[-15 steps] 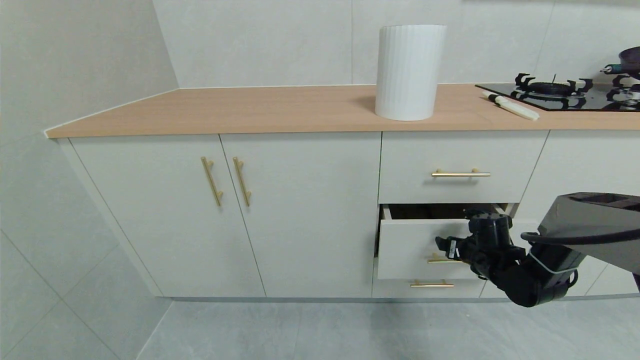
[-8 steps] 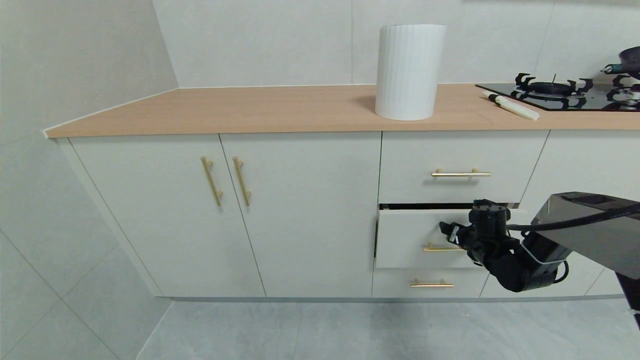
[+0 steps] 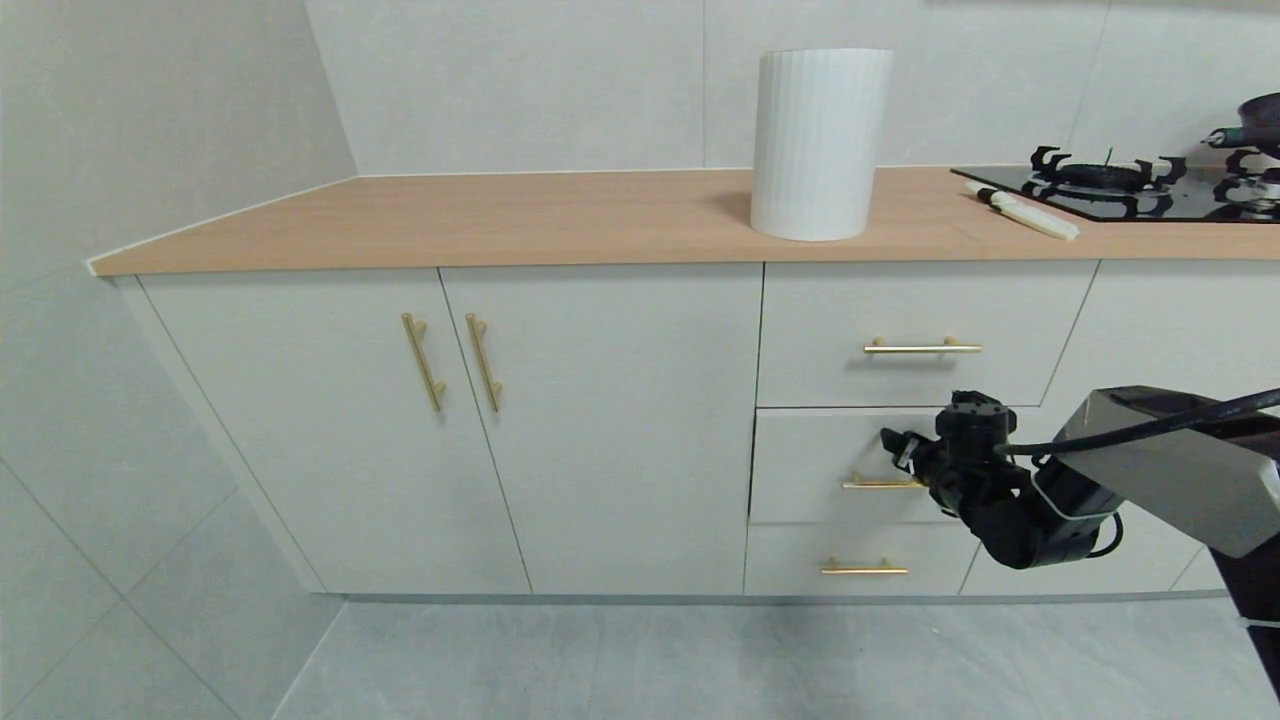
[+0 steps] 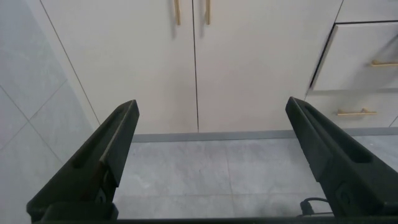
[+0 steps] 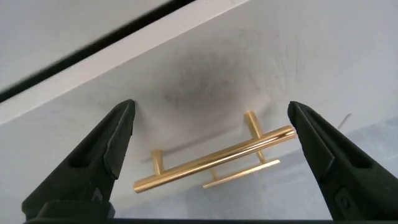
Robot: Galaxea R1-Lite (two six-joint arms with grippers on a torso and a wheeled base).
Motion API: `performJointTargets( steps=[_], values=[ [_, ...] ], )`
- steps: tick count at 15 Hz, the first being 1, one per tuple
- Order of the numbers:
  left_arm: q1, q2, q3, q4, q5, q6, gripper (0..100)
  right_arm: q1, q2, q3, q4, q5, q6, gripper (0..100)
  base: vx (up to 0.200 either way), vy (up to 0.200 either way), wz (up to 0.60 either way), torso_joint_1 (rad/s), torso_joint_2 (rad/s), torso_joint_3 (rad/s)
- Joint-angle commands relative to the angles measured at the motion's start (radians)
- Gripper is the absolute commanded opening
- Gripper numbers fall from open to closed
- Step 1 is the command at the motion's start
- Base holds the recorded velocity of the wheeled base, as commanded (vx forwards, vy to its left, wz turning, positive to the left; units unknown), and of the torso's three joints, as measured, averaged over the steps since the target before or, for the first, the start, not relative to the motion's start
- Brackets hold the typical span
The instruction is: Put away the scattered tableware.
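Head view finds a long cream-coloured utensil (image 3: pixel 1020 213) lying flat on the wooden table (image 3: pixel 500 215), just beside the front-left corner of the black hob (image 3: pixel 1130 195); what kind of utensil it is I cannot tell. Left of it on the same table stands a tall white ribbed cylinder (image 3: pixel 820 145), upright and nearer the front edge than the wall. Below the table, under that cylinder, is a stack of 3 drawers: the top drawer (image 3: pixel 920 310) is shut, the middle drawer (image 3: pixel 810 465) is all but shut with a thin dark gap along its edge, and the bottom drawer (image 3: pixel 790 560) is shut. The right pincer (image 3: pixel 900 455) is at the front of the middle drawer, right by its brass handle (image 3: pixel 870 485). In the right wrist view its fingers (image 5: pixel 112 143) are spread wide, with the handle (image 5: pixel 214 158) lying crosswise between them and touching neither. Left of the drawers are 2 cabinet doors (image 3: pixel 450 430), both closed, each with an upright brass pull. In the left wrist view the left pincer (image 4: pixel 211 118) hangs low above the grey tiled floor (image 4: pixel 205 174), its jaws also spread with nothing between them, facing the 2 doors and well apart from the drawers. A dark pan (image 3: pixel 1262 108) sits on the hob at the far right.
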Motion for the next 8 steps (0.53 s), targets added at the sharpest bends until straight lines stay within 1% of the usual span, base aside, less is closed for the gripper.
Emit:
performJointTargets(
  steps=[1,3,8],
  values=[
    [0.0,0.002,0.0,-0.001,0.0,0.0,100,-0.018,0.026,-0.036,0.008,-0.002,0.002,100,0.0,0.0,0.0,0.0,0.0,0.0],
    [0.0,0.002,0.0,-0.001,0.0,0.0,100,-0.025,0.035,-0.065,0.023,-0.014,0.003,100,0.0,0.0,0.0,0.0,0.0,0.0],
    [0.0,0.0,0.0,0.001,0.0,0.0,100,-0.025,0.043,-0.079,0.023,-0.034,0.003,100,0.0,0.0,0.0,0.0,0.0,0.0]
  ],
)
